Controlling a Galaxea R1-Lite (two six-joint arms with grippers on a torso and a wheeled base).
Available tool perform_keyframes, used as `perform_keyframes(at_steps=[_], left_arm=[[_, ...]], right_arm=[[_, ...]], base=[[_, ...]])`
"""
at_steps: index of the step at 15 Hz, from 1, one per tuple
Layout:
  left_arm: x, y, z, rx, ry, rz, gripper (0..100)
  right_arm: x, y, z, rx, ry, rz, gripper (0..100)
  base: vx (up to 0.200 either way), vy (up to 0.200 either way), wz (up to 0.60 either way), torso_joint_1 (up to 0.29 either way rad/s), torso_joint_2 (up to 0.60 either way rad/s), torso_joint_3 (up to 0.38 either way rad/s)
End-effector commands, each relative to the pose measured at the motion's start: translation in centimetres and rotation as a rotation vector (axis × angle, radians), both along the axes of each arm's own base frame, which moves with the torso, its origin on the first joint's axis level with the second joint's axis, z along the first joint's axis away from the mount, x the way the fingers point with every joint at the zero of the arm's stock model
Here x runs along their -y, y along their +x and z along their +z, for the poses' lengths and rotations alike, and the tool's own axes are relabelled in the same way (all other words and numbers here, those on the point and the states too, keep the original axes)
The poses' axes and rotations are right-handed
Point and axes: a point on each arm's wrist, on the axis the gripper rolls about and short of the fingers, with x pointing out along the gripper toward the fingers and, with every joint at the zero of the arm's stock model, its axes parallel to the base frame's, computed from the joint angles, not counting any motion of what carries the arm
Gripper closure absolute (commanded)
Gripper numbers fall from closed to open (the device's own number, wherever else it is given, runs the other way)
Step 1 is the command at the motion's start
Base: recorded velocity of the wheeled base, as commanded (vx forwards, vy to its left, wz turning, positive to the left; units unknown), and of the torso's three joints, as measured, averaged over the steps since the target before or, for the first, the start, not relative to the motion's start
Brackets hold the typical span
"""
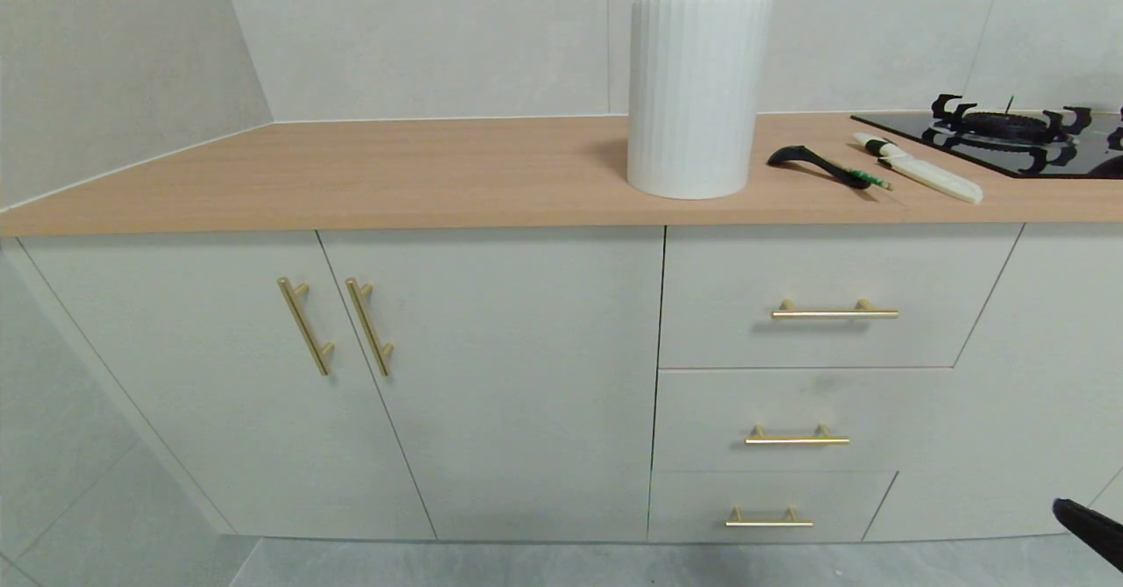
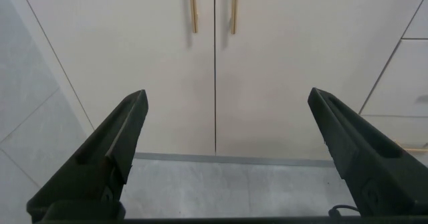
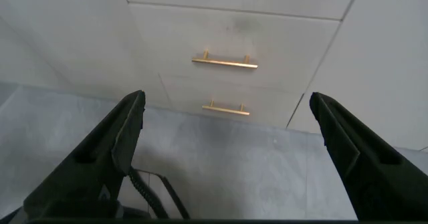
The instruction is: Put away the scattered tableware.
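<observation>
While nothing is yet picked, left gripper (image 2: 227, 98) and right gripper (image 3: 227, 99) hang low before the cabinet (image 2: 287, 57), jaws wide, empty. Black spoon (image 1: 820, 166) and white knife (image 1: 921, 170) lie on the countertop (image 1: 351, 175) near the white holder (image 1: 699, 96), probably their destination.

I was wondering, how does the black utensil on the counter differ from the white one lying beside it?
The black utensil is dark with a curved, rounded head; the white utensil is pale, straight and flat. The white utensil looks longer than the black utensil. The black utensil lies nearer the white ribbed container, the white utensil nearer the hob. Both lie flat on the wooden counter and show some green.
</observation>
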Motion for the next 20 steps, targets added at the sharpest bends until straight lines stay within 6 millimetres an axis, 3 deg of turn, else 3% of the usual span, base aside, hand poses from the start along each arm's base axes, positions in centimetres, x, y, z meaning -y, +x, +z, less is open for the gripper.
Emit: perform_keyframes(at_steps=[1, 11, 16, 20], left_arm=[[0.0, 0.0, 0.0, -0.001, -0.001, 0.000, 0], [0.0, 0.0, 0.0, -0.001, -0.001, 0.000, 0], [0.0, 0.0, 0.0, -0.001, -0.001, 0.000, 0], [0.0, 0.0, 0.0, -0.001, -0.001, 0.000, 0]], right_arm=[[-0.7, 5.7, -1.1, -0.157, -0.013, 0.022, 0], [-1.7, 18.2, -7.1, -0.262, -0.032, -0.001, 0], [-2.7, 22.1, -10.6, -0.298, -0.065, -0.014, 0], [-3.2, 24.0, -14.3, -0.283, -0.068, -0.022, 0]], base=[[0.000, 0.000, 0.00, 0.000, 0.00, 0.000], [0.000, 0.000, 0.00, 0.000, 0.00, 0.000], [0.000, 0.000, 0.00, 0.000, 0.00, 0.000], [0.000, 0.000, 0.00, 0.000, 0.00, 0.000]])
